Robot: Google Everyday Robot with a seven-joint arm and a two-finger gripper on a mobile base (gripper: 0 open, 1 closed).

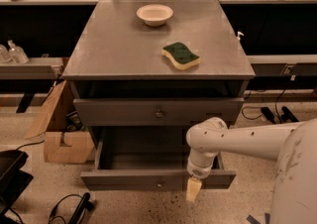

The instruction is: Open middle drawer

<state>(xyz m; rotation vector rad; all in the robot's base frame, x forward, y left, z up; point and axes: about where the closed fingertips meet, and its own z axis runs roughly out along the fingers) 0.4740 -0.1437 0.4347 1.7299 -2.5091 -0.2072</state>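
The gripper [193,189] hangs at lower centre-right, against the front panel of the middle drawer [124,179], right of its knob [159,184], likely for pulling. Its spread cannot be told. The drawer stands open, its box exposed.

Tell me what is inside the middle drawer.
The middle drawer shows only bare grey floor; its back lies under the drawer above, and the arm covers its right side. The gripper hangs by its front panel.
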